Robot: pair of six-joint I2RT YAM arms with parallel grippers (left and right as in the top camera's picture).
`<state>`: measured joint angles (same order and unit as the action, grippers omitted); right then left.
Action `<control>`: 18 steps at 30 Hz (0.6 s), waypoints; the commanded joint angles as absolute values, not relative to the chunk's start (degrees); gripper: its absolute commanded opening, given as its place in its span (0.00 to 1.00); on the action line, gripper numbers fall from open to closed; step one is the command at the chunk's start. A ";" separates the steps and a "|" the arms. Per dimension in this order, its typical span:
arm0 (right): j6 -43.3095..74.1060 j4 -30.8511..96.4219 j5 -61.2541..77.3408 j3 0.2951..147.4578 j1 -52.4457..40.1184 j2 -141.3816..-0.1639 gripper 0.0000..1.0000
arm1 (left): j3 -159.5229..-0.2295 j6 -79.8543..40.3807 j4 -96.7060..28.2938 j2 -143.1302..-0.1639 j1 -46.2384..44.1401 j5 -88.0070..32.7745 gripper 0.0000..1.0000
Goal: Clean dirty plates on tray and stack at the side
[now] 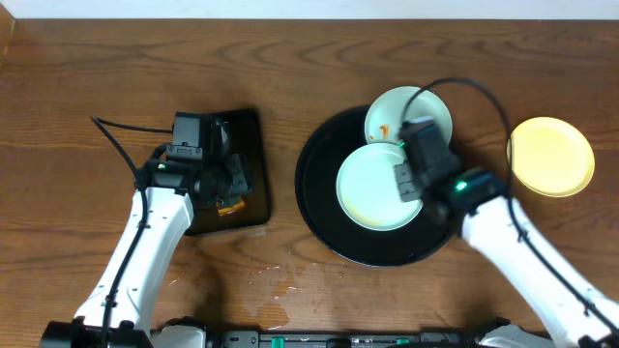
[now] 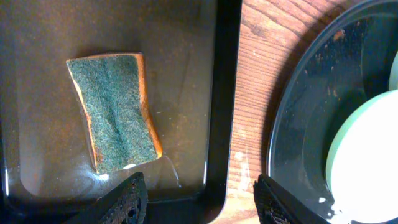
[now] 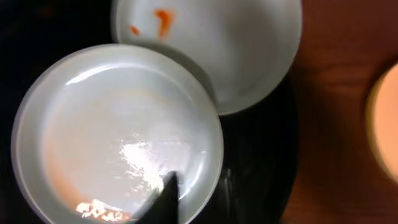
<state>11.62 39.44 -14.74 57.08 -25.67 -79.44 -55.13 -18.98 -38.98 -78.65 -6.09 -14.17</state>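
Note:
The round black tray [image 1: 324, 208] holds two mint-white plates. One plate with an orange smear [image 1: 411, 108] lies at its far edge, also in the right wrist view [image 3: 236, 56]. My right gripper [image 1: 407, 181] is slightly open above the right rim of the nearer mint plate [image 1: 372, 188]; in the right wrist view one finger shows over that plate [image 3: 112, 130]. The pale yellow plate [image 1: 550, 156] lies on the table to the right of the tray. My left gripper [image 2: 202, 202] is open and empty.
A green-and-orange sponge [image 2: 115, 112] lies in the wet rectangular black tray [image 2: 214, 74] under my left arm, also seen from overhead [image 1: 253, 164]. Water drops [image 1: 276, 280] lie on the wooden table near the front.

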 commanded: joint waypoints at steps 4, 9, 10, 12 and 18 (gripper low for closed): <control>8.27 39.03 12.71 57.32 -8.58 -90.11 0.43 | -55.64 -17.80 -39.20 -78.28 -5.85 -13.47 0.57; 3.97 37.45 26.20 57.32 -1.63 -98.35 0.52 | -55.64 -17.78 -39.20 -78.28 -5.85 -13.45 0.57; 2.85 37.12 27.75 57.32 -1.13 -99.24 0.52 | -55.64 -17.80 -39.18 -78.28 -5.85 -13.45 0.57; -0.86 36.01 33.98 57.32 -0.25 -101.06 0.51 | -55.64 -17.78 -39.18 -78.28 -5.85 -13.45 0.58; -1.15 33.89 35.86 57.32 -0.08 -102.41 0.45 | -55.64 -17.78 -39.18 -78.28 -5.85 -13.45 0.58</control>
<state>0.99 34.39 31.22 57.10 -0.34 -102.00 -55.13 -18.98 -39.00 -78.65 -6.09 -14.20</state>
